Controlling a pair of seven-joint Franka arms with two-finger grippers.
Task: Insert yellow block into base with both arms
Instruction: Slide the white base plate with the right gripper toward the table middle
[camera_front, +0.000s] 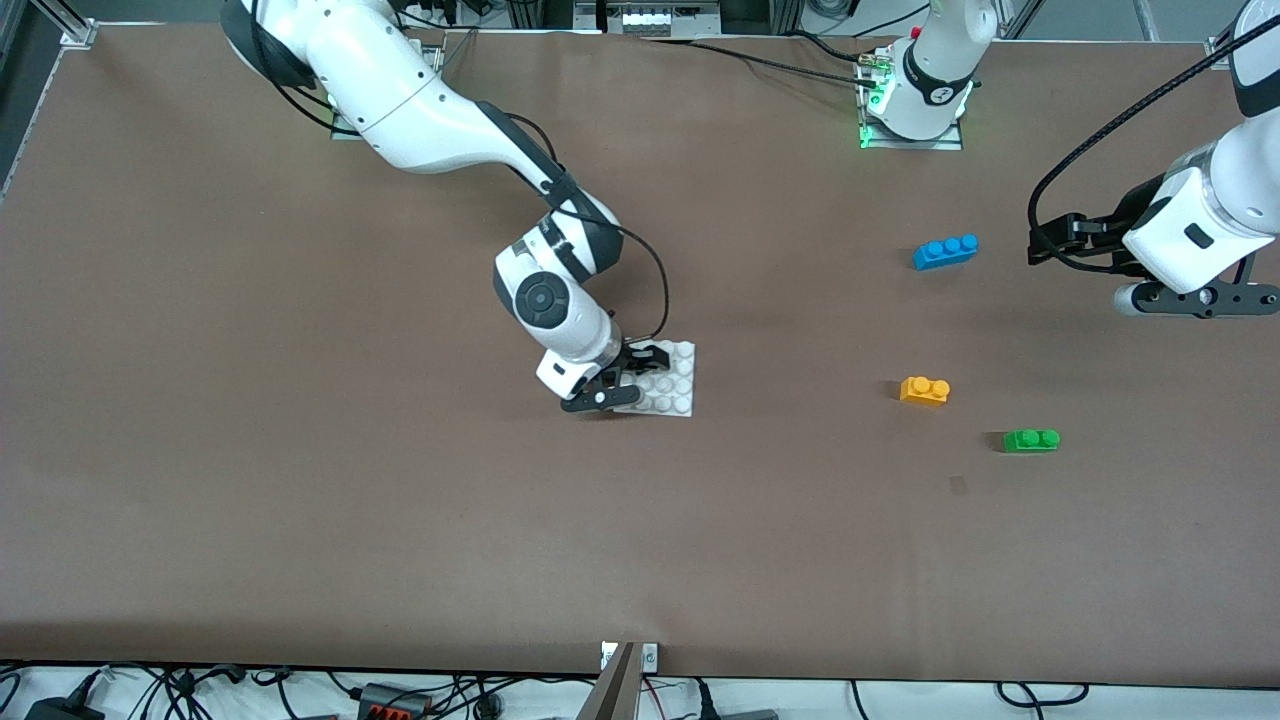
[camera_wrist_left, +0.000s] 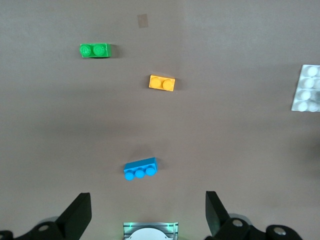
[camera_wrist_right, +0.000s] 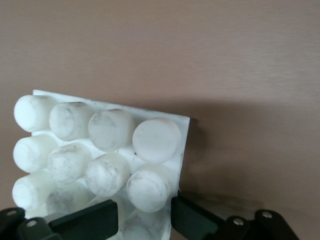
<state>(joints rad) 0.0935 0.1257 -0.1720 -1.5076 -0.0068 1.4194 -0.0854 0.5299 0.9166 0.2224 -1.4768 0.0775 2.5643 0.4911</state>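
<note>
Down at the base (camera_front: 668, 380), your right gripper (camera_front: 625, 375) had its jaws clamped on the plate's edge — the one toward the right arm's end of the table; in the right wrist view one finger (camera_wrist_right: 87, 220) lay over the studs and the other against the outside of the rim. Your left gripper (camera_front: 1195, 297) hung high over the left arm's end of the table, jaws spread wide with nothing between them, as the left wrist view's two parted fingertips (camera_wrist_left: 80, 212) showed.

That edge grip looked thin; I'd judge the plate could tilt or slip out if you lifted fast, or pivot when the block gets pressed in.

The yellow block (camera_front: 924, 390) sat on the table well apart from the base, toward the left arm's end — between the blue brick (camera_front: 945, 251), farther from the camera, and the green brick (camera_front: 1031, 440), nearer. It stood studs-up, its long axis running roughly along the table's length, slightly skewed.
</note>
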